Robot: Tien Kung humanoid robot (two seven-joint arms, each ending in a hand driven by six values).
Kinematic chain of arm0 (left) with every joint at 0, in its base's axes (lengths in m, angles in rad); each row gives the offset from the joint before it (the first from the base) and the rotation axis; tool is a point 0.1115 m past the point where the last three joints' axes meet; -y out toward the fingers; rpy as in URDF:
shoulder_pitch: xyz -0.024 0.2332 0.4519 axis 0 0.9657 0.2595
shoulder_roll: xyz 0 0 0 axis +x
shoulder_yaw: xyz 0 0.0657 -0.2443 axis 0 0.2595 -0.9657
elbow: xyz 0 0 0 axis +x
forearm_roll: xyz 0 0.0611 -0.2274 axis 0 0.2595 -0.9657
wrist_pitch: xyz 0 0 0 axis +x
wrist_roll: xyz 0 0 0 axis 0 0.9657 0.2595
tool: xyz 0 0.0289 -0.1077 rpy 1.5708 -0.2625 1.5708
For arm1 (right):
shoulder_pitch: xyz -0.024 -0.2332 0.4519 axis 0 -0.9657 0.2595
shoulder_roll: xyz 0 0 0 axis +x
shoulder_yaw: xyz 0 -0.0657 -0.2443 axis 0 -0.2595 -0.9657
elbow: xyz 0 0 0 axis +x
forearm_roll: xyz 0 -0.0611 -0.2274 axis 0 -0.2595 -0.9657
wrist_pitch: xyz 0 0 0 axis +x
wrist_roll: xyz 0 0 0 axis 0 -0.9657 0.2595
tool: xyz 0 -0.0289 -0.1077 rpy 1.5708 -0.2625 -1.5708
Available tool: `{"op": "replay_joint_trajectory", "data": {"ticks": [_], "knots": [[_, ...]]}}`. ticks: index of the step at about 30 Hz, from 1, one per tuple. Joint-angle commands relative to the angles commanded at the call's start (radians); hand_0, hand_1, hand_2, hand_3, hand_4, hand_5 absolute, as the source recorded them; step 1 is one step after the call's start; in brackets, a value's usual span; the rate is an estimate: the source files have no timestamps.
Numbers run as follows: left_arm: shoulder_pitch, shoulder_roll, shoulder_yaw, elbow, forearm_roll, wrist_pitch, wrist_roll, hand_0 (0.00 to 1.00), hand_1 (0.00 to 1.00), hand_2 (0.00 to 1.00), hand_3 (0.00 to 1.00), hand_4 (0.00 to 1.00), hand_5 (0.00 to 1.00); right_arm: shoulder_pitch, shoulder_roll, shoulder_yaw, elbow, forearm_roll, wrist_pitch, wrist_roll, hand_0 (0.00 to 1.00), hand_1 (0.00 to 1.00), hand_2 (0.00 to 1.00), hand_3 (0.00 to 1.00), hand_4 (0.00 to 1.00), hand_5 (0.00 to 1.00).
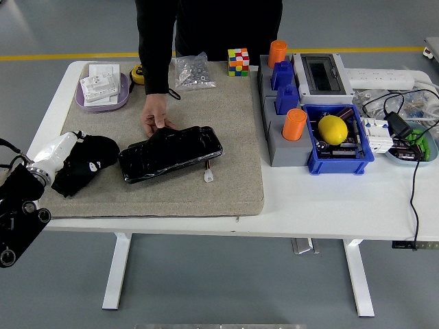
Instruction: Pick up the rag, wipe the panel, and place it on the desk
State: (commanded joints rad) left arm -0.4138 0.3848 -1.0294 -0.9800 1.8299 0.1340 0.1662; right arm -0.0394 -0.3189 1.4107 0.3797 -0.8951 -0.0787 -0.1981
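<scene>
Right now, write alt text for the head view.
The robot's left hand grips a black rag on a tan mat, beside a glossy black panel that a person's hand steadies at its far edge. Parts bins crowd the white table's right side.
</scene>
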Motion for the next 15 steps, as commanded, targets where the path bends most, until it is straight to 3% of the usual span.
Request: {"op": "replay_joint_trajectory", "data": {"ticks": [5,6,11,12,15], "knots": [[0.0,0.0,0.004,0.002,0.003,0.018,0.004,0.436,0.601,0.814,0.69,0.574,0.125,-0.001,0.0,0.002,0.001,-0.001,-0.001,0.001,0.692,0.458,0.641,0.615,0.998,0.697],[0.001,0.0,0.004,0.002,0.004,0.021,0.004,0.398,0.484,0.75,0.604,0.371,0.07,-0.001,-0.001,0.001,0.001,-0.001,-0.002,0.001,0.69,0.458,0.641,0.615,0.998,0.698],[0.004,0.0,0.007,0.006,0.013,0.041,0.004,0.398,0.484,0.75,0.604,0.371,0.07,-0.002,-0.001,0.006,0.001,-0.003,-0.003,0.0,0.69,0.458,0.641,0.615,0.998,0.698],[0.005,0.0,0.006,0.007,0.017,0.044,0.006,0.299,0.367,0.616,0.535,0.084,0.002,-0.002,-0.001,0.006,0.001,-0.004,-0.003,0.0,0.69,0.458,0.641,0.615,0.998,0.698],[0.004,0.002,0.012,0.01,0.016,0.051,0.007,0.299,0.367,0.616,0.535,0.084,0.002,-0.001,-0.003,0.008,0.002,-0.004,-0.004,0.0,0.69,0.458,0.641,0.615,0.998,0.698]]}}
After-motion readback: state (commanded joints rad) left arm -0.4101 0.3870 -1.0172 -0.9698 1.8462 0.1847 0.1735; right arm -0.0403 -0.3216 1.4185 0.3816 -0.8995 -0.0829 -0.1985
